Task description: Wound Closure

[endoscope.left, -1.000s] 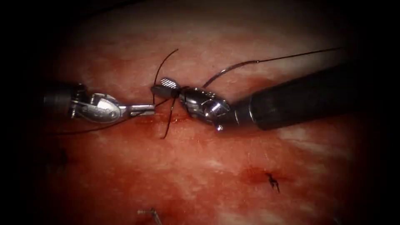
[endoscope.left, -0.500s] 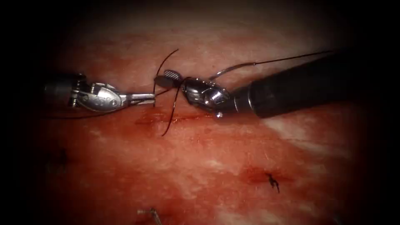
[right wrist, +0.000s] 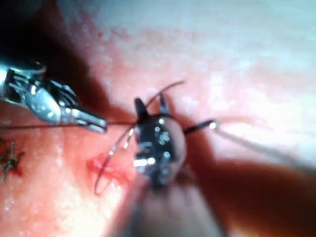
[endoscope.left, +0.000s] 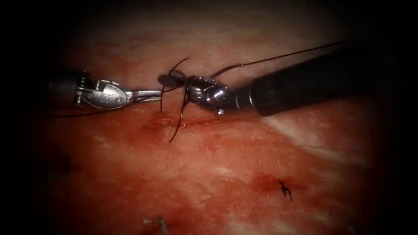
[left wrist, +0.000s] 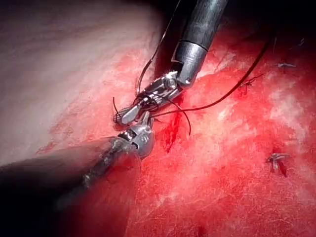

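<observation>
Facing tip-to-tip: L end effector (endoscope.left: 157, 93), R end effector (endoscope.left: 172, 78)

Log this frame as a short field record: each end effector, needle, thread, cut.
left end effector: jaws shut on the thread
right end effector: jaws open
needle: curved, behind the right tool, away from the cut; whether it enters the tissue cannot be told
thread: runs from the left tool's jaws toward the right tool

The curved needle (endoscope.left: 179, 114) is behind the right tool (endoscope.left: 170, 80), away from the cut; dark thread (endoscope.left: 278, 56) trails rightward.
</observation>
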{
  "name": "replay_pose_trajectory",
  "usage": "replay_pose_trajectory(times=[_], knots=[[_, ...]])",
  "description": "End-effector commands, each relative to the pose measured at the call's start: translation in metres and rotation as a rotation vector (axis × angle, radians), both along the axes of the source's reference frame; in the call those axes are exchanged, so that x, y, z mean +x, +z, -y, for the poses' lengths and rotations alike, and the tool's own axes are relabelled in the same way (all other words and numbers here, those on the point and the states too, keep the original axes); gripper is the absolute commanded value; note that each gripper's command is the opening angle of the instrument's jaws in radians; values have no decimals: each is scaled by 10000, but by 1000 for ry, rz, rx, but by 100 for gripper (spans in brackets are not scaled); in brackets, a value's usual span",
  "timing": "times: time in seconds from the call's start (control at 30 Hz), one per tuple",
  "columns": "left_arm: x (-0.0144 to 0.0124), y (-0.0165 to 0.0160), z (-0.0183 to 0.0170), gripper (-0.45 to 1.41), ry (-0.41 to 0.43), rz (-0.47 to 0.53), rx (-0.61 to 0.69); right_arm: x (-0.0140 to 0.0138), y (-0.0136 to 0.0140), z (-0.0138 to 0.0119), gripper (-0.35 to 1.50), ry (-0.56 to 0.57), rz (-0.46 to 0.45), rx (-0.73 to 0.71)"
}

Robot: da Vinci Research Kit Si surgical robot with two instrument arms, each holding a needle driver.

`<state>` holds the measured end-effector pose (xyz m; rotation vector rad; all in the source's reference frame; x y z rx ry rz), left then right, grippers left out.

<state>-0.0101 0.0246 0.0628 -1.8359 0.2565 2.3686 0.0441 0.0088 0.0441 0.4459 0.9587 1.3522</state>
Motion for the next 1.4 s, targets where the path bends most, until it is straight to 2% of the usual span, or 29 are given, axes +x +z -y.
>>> replay_pose_trajectory(times=[0.03,0.17,0.2,0.4,0.47,0.5,0.77,0.93,1.13,1.4], knots=[[-5,5,5,-45,1,0,2,5,4,4,31,-3,1,2],[-5,4,7,-45,1,0,2,6,3,3,27,5,-15,-4],[-5,4,7,-45,1,-1,2,6,2,1,19,12,-20,0],[-5,5,9,-45,0,-2,0,9,0,-4,7,25,-31,-16],[-5,5,9,-45,1,-2,0,9,-1,-5,-10,28,-32,-17],[-4,5,9,-45,1,-1,0,10,-1,-6,-35,24,-36,-16],[-1,5,11,-45,2,1,5,13,-1,-6,-35,-12,-17,-25],[7,4,10,-45,-4,-7,12,5,-11,0,-35,-37,-17,-51],[25,9,2,-45,-21,-22,34,-2,-43,6,-35,-49,-13,-100],[50,14,-26,-45,-41,-46,59,8,-87,23,-35,-84,-2,-173]])
